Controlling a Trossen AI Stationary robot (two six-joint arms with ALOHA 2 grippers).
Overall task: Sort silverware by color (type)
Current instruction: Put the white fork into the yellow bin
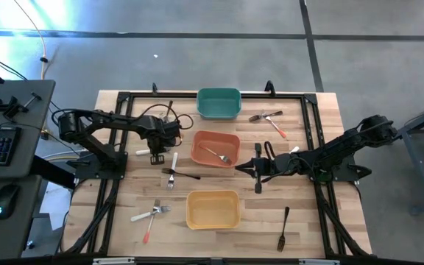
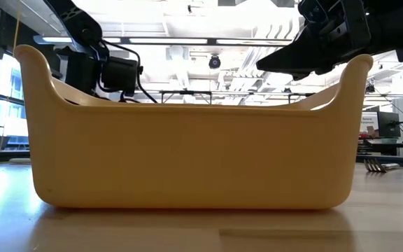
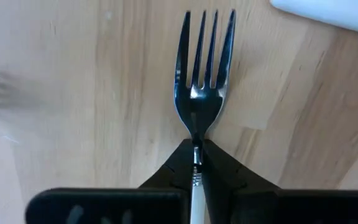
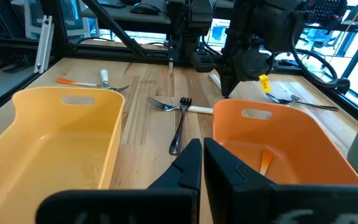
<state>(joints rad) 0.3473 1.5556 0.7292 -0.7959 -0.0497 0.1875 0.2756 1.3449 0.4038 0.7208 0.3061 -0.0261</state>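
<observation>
My left gripper [image 1: 166, 138] hangs over the table left of the orange bin [image 1: 215, 149], shut on a white-handled fork with a silver head [image 3: 204, 68]. Seen from the left wrist view, this fork [image 4: 170, 57] lies flat in the gripper. My right gripper [image 1: 258, 169] is shut and empty, hovering right of the orange bin; its fingers [image 4: 191, 163] point between the yellow bin [image 4: 61, 134] and the orange one. An orange-handled fork [image 1: 219, 154] lies in the orange bin. A white-handled fork crosses a dark one [image 1: 172, 172] on the table. My left gripper pinches the fork at its neck [image 3: 196, 149], just behind the silver head, between its two fingers. The white handle [image 3: 196, 196] runs back between the fingers, and they stand across the fork. The fingers point down and the tines stick out beyond them over the wood.
The green bin [image 1: 218, 103] stands at the far edge and the yellow bin [image 1: 213, 209] near the front. Loose forks lie far right [image 1: 271, 119], near left [image 1: 149, 215] and near right [image 1: 283, 228]. A white handle [image 1: 144, 152] lies beside the left gripper.
</observation>
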